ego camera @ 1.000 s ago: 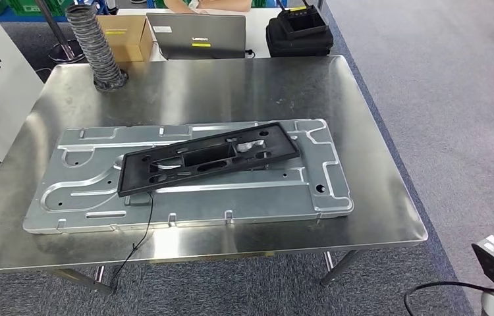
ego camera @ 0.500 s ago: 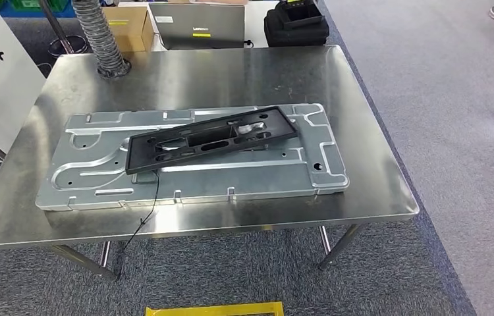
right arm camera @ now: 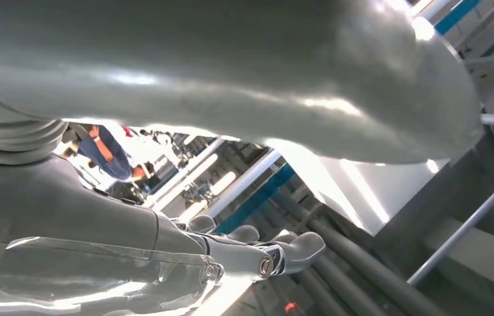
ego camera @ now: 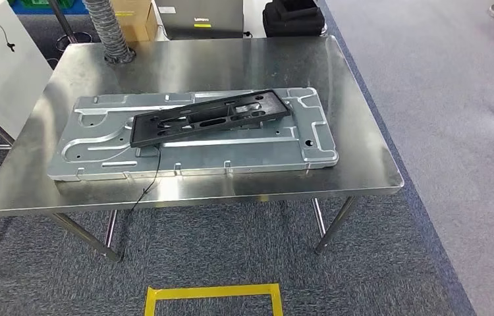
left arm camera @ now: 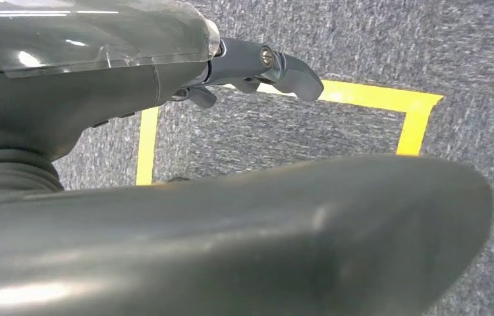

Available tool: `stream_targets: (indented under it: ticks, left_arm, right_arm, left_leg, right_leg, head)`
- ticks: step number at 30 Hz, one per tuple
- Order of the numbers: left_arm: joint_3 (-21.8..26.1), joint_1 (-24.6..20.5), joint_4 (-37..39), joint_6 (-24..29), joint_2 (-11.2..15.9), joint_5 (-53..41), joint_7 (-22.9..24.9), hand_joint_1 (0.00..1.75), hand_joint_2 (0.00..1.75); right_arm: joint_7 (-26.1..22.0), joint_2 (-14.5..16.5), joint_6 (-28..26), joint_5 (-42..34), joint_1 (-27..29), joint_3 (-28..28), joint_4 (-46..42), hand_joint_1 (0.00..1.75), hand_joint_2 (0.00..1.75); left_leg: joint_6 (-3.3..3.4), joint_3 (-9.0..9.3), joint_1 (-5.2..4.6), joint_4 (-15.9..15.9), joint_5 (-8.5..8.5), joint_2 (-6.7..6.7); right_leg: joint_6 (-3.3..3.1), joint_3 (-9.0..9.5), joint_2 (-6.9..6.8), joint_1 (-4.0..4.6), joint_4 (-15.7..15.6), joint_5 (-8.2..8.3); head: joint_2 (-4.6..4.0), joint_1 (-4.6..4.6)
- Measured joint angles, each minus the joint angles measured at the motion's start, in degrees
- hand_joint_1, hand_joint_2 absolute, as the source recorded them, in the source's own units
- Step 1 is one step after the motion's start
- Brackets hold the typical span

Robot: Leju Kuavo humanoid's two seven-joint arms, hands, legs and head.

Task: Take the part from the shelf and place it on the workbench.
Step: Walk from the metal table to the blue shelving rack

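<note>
The camera has backed away from the tabletop (ego camera: 363,178); the part (ego camera: 208,118) lies on the plate (ego camera: 310,148). Left hand (left arm camera: 257,69) and right hand (right arm camera: 257,253) hold nothing, fingers loosely apart.

part (ego camera: 210,117) on plate (ego camera: 192,148) | plate on workbench (ego camera: 363,164) | hose (ego camera: 111,33) behind

No legible text (laptop (ego camera: 199,14) logo blurred)

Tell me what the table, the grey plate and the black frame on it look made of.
Table: likely stainless steel, brushed, with soft reflections. Plate: seemingly stamped sheet metal, dull grey, with pressed ribs and holes. Frame: probably moulded plastic, matt black, with cut-outs.
</note>
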Motion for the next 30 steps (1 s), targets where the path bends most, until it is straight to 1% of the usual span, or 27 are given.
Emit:
stream_targets:
  ticks: [2,3,4,5,7,8,9,10,11,12,13,14,15,16,17,18,19,20,22,23,24,25,26,27,28,29,30]
  left_arm:
    - [0.14,0.01,-0.01,-0.05,-0.07,-0.08,-0.01,0.0,0.0]
    - [0.26,0.01,0.0,-0.11,-0.12,-0.1,0.0,0.0,0.0]
    - [0.45,0.01,0.0,-0.21,-0.16,-0.09,0.01,0.0,0.0]
    - [0.67,0.01,0.01,-0.35,-0.21,-0.04,0.02,0.0,0.0]
    - [1.22,0.07,0.01,-0.55,-0.33,0.14,0.21,0.0,0.0]
    - [1.49,0.15,0.01,-0.62,-0.46,0.2,0.4,0.0,0.0]
    - [1.76,0.26,0.01,-0.63,-0.64,0.22,0.64,0.0,0.0]
    - [1.99,0.38,0.01,-0.67,-0.82,0.19,0.86,0.0,0.0]
    - [2.17,0.47,0.01,-0.7,-0.99,0.16,1.01,0.0,0.0]
    - [2.32,0.5,0.01,-0.73,-1.15,0.14,1.1,0.0,0.0]
    - [2.41,0.45,0.01,-0.75,-1.29,0.13,1.14,0.0,0.0]
    - [2.49,0.34,0.01,-0.77,-1.41,0.1,1.21,0.0,0.0]
    - [2.55,0.2,0.01,-0.79,-1.51,0.03,1.33,0.0,0.0]
    - [2.58,0.09,0.01,-0.81,-1.6,-0.08,1.52,0.0,0.0]
    - [2.61,0.07,0.01,-0.83,-1.64,-0.27,1.78,0.0,0.0]
    - [2.62,0.13,0.01,-0.84,-1.67,-0.49,2.05,0.0,0.0]
    - [2.64,0.25,0.01,-0.85,-1.68,-0.74,2.31,0.0,0.0]
    - [2.66,0.37,0.01,-0.85,-1.69,-1.02,2.55,0.0,0.0]
    - [2.66,0.44,0.01,-0.84,-1.75,-1.57,2.88,0.0,0.0]
    - [2.66,0.41,0.01,-0.81,-1.79,-1.88,2.98,0.0,0.0]
    - [2.65,0.38,0.01,-0.78,-1.83,-2.18,3.05,0.0,0.0]
    - [2.65,0.35,0.01,-0.76,-1.84,-2.51,3.11,0.0,0.0]
    - [2.65,0.29,0.01,-0.8,-1.84,-2.83,3.2,0.0,0.0]
    - [2.64,0.18,0.01,-0.87,-1.84,-3.18,3.33,0.0,0.0]
    - [2.59,-0.01,0.01,-0.96,-1.84,-3.58,3.48,0.0,0.0]
    - [2.52,-0.25,0.01,-1.07,-1.85,-3.95,3.61,0.0,0.0]
    - [2.44,-0.48,0.01,-1.15,-1.88,-4.34,3.75,0.0,0.0]
  right_arm:
    - [0.04,0.2,0.08,0.46,-0.09,-0.65,1.76,0.0,0.0]
    - [0.33,0.33,0.41,1.08,-0.11,-1.18,3.67,0.0,0.0]
    - [0.91,0.44,0.82,2.28,-0.28,-2.03,6.82,0.0,0.0]
    - [1.75,0.52,1.18,4.31,-0.73,-3.28,11.14,0.0,0.0]
    - [4.55,0.56,1.23,11.95,-2.45,-7.56,23.66,0.0,0.0]
    - [6.74,0.59,1.02,16.82,-3.43,-10.35,30.46,0.0,0.0]
    - [9.31,0.67,0.86,21.49,-4.25,-13.28,37.11,0.0,0.0]
    - [11.71,0.74,0.79,24.98,-4.87,-15.9,42.66,0.0,0.0]
    - [13.39,0.8,0.74,27.18,-5.39,-18.07,47.32,0.0,0.0]
    - [14.39,0.78,0.69,28.29,-5.91,-19.76,51.15,0.0,0.0]
    - [15.13,0.67,0.64,28.97,-6.47,-21.01,54.15,0.0,0.0]
    - [16.41,0.52,0.6,29.81,-7.08,-22.03,56.97,0.0,0.0]
    - [18.64,0.34,0.52,31.06,-7.63,-22.9,59.89,0.0,0.0]
    - [21.92,0.16,0.47,32.78,-8.03,-23.52,62.95,0.0,0.0]
    - [26.07,-0.01,0.48,34.78,-8.27,-23.93,66.32,0.0,0.0]
    - [30.44,-0.12,0.83,36.69,-8.42,-24.14,69.74,0.0,0.0]
    - [35.0,-0.19,1.82,38.19,-8.53,-24.04,73.0,0.0,0.0]
    - [39.32,-0.2,3.79,39.17,-8.62,-23.62,75.96,0.0,0.0]
    - [46.98,-0.05,9.88,39.83,-8.72,-21.67,80.68,0.0,0.0]
    - [49.86,0.04,13.26,39.89,-8.74,-20.26,82.59,0.0,0.0]
    - [52.07,0.25,16.19,39.82,-8.8,-18.84,84.26,0.0,0.0]
    - [53.78,0.46,19.29,39.69,-8.92,-17.47,85.79,0.0,0.0]
    - [55.12,0.76,22.07,39.58,-9.08,-16.31,87.09,0.0,0.0]
    - [56.26,1.1,24.61,39.57,-9.24,-15.26,88.2,0.0,0.0]
    - [57.28,1.49,26.9,39.63,-9.39,-14.14,89.15,0.0,0.0]
    - [58.0,1.84,28.43,39.74,-9.5,-12.99,89.89,0.0,0.0]
    - [58.51,2.16,29.6,39.82,-9.6,-11.75,90.5,0.0,0.0]
  left_leg:
    - [0.88,-0.15,-0.12,-0.77,0.35,-0.01]
    - [1.36,-0.56,-0.09,-0.92,0.87,0.11]
    - [1.86,-1.16,-0.03,-1.06,1.53,0.25]
    - [2.23,-1.94,0.05,-1.18,2.25,0.37]
    - [2.58,-3.72,0.0,-1.08,3.57,0.47]
    - [2.6,-4.67,-0.03,-0.94,4.21,0.46]
    - [2.59,-5.63,-0.07,-0.72,4.82,0.44]
    - [2.53,-6.58,-0.11,-0.4,5.35,0.4]
    - [2.41,-7.46,-0.14,-0.04,5.8,0.36]
    - [2.22,-8.22,-0.17,0.35,6.2,0.38]
    - [1.97,-8.81,-0.22,0.68,6.55,0.44]
    - [1.64,-9.21,-0.26,0.85,6.97,0.57]
    - [1.31,-9.46,-0.26,0.88,7.46,0.71]
    - [0.95,-9.58,-0.22,0.74,8.01,0.81]
    - [0.56,-9.67,-0.18,0.5,8.62,0.87]
    - [0.24,-9.9,-0.09,0.61,8.58,0.78]
    - [-0.04,-10.32,-0.05,1.33,7.47,0.62]
    - [-0.29,-10.98,-0.04,3.13,5.18,0.45]
    - [-0.67,-12.59,0.04,9.6,-1.13,0.25]
    - [-0.86,-13.09,0.08,13.21,-3.17,0.25]
    - [-0.97,-13.07,0.11,15.83,-3.69,0.25]
    - [-0.99,-12.26,0.13,16.89,-2.84,0.25]
    - [-0.9,-10.47,0.13,15.99,-1.19,0.24]
    - [-0.69,-7.71,0.11,13.15,0.24,0.24]
    - [-0.43,-4.05,0.01,8.66,0.53,0.24]
    - [-0.08,-0.78,-0.12,4.0,-0.06,0.23]
    - [0.28,1.49,-0.27,0.42,-0.92,0.22]
  right_leg:
    - [0.75,-0.13,0.04,-0.04,0.07,0.7]
    - [1.1,-0.4,0.13,-0.14,0.35,0.33]
    - [1.45,-0.91,0.24,-0.24,1.27,-1.01]
    - [1.76,-1.65,0.33,-0.34,3.22,-3.4]
    - [2.18,-3.45,0.39,-0.47,9.87,-9.16]
    - [2.27,-3.97,0.39,-0.52,13.26,-10.67]
    - [2.29,-3.85,0.38,-0.56,15.42,-10.65]
    - [2.23,-2.88,0.39,-0.58,15.76,-9.41]
    - [2.11,-0.91,0.39,-0.56,13.98,-7.66]
    - [1.88,2.01,0.39,-0.51,10.27,-6.4]
    - [1.58,5.08,0.4,-0.34,5.79,-6.13]
    - [1.24,7.52,0.41,-0.15,1.9,-6.44]
    - [0.86,9.01,0.43,0.1,-0.82,-6.96]
    - [0.5,9.36,0.42,0.33,-1.98,-7.18]
    - [0.11,9.07,0.41,0.38,-2.25,-6.76]
    - [-0.34,8.62,0.26,0.36,-2.41,-6.1]
    - [-0.8,8.03,0.13,0.24,-2.54,-5.35]
    - [-1.18,7.27,0.01,0.12,-2.68,-4.53]
    - [-1.66,5.46,-0.13,0.17,-2.59,-3.1]
    - [-1.71,4.43,-0.15,0.28,-2.44,-2.4]
    - [-1.75,3.34,-0.17,0.38,-2.22,-1.72]
    - [-1.72,2.18,-0.19,0.46,-1.92,-1.06]
    - [-1.65,0.98,-0.19,0.53,-1.59,-0.41]
    - [-1.54,-0.1,-0.18,0.58,-1.23,0.2]
    - [-1.37,-1.03,-0.17,0.69,-0.86,0.73]
    - [-1.14,-1.7,-0.2,0.76,-0.53,1.27]
    - [-0.87,-2.1,-0.26,0.78,-0.35,1.83]
  head:
    - [0.0,0.01]
    - [0.0,0.01]
    - [0.01,0.01]
    - [0.01,0.01]
    - [0.01,0.0]
    - [0.0,0.01]
    - [0.0,0.01]
    - [0.0,0.01]
    - [0.0,0.01]
    - [0.0,0.01]
    - [0.0,0.01]
    - [0.0,0.0]
    - [0.0,-0.01]
    - [0.0,0.0]
    - [0.0,0.0]
    - [0.01,0.0]
    - [0.01,0.0]
    - [0.01,0.0]
    - [0.0,-0.01]
    - [0.0,-0.01]
    - [0.0,-0.01]
    - [0.0,-0.01]
    - [0.0,-0.01]
    - [0.0,-0.01]
    - [0.0,-0.01]
    - [0.01,-0.01]
    - [0.01,-0.01]
